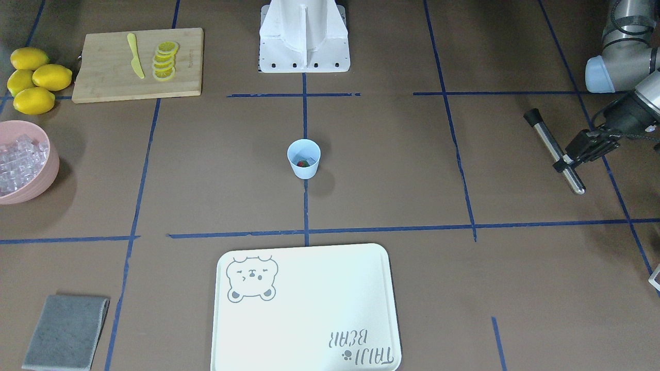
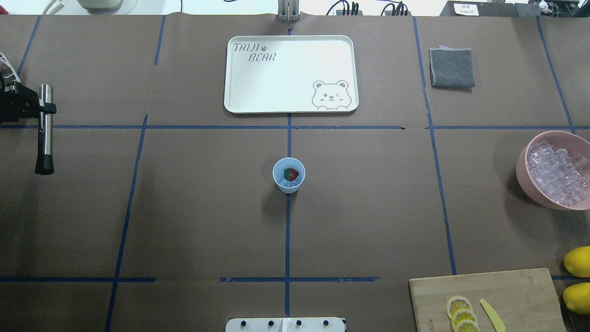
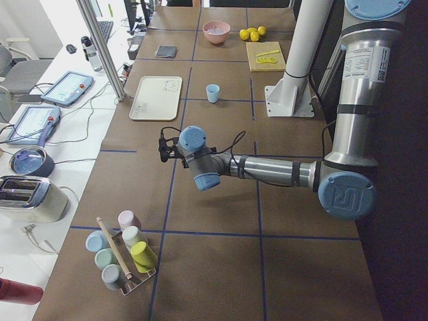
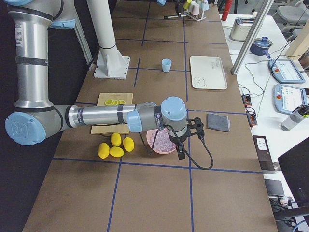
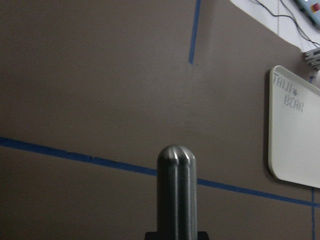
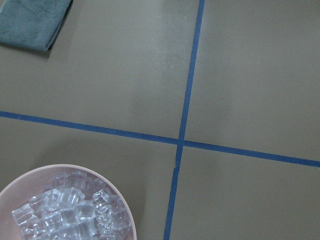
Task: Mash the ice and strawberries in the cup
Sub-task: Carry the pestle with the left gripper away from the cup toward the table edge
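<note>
Clamping the steel muddler (image 2: 45,138) at about mid-shaft, my left tool (image 2: 45,109) is closed tight on it and carries it roughly level with the table (image 2: 184,207). The muddler's long axis runs fore and aft through my tool: its black cap points back toward my base, and its rounded steel end points away from me, as my left wrist view shows. I judge that this is the relation the mashing turns on. The cup (image 2: 288,188) stands upright with its mouth facing up, so the shaft must be swung from lying to standing, black cap down, before it can go in. The cup is well apart from my left tool, off to its right toward the middle of the table and a little nearer my base. Inside it the strawberry (image 2: 291,174) rests among the ice (image 2: 286,183), and both look whole, though I cannot tell from that whether the mashing has begun. My right tool (image 4: 179,145) shows only in a side view, near the pink bowl (image 2: 524,184), and it is wide open. Neither tool is close to the cup, but only the left one has the muddler, and it is about to put it down
</note>
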Controlling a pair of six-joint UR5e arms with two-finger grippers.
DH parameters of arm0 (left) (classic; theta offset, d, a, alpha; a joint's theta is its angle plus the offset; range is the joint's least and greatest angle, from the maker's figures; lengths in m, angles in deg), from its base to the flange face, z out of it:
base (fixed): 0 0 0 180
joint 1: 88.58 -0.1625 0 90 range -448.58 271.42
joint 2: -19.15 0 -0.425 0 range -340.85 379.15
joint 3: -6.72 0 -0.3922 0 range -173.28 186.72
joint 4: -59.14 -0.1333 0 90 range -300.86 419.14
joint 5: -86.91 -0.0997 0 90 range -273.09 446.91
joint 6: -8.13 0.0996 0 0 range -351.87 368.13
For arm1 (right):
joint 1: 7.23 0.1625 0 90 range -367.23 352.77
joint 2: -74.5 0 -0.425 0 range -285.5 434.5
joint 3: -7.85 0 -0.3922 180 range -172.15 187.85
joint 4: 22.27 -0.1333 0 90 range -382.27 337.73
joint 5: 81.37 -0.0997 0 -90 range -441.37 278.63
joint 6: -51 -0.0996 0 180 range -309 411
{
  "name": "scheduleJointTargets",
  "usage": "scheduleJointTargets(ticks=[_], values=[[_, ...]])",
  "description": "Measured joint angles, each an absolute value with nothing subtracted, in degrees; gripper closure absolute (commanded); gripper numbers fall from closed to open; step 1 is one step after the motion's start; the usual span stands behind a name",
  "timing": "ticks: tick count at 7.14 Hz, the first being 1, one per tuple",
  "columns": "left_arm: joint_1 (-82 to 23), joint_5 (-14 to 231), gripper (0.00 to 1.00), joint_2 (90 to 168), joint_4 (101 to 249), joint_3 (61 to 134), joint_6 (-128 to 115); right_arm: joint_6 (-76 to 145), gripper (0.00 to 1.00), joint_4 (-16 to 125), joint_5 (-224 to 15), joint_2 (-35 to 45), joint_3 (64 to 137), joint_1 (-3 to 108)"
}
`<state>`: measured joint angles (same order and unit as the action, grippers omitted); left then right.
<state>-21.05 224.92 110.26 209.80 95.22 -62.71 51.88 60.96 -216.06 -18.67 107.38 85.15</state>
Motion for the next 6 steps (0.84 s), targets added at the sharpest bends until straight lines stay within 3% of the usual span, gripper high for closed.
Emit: scheduleJointTargets(ticks=[6], values=[[-21.65, 217.45, 1.0, 104.38, 192.0, 95.11, -34.85, 51.87, 0.0, 60.96, -216.11, -19.01, 107.52, 85.08]])
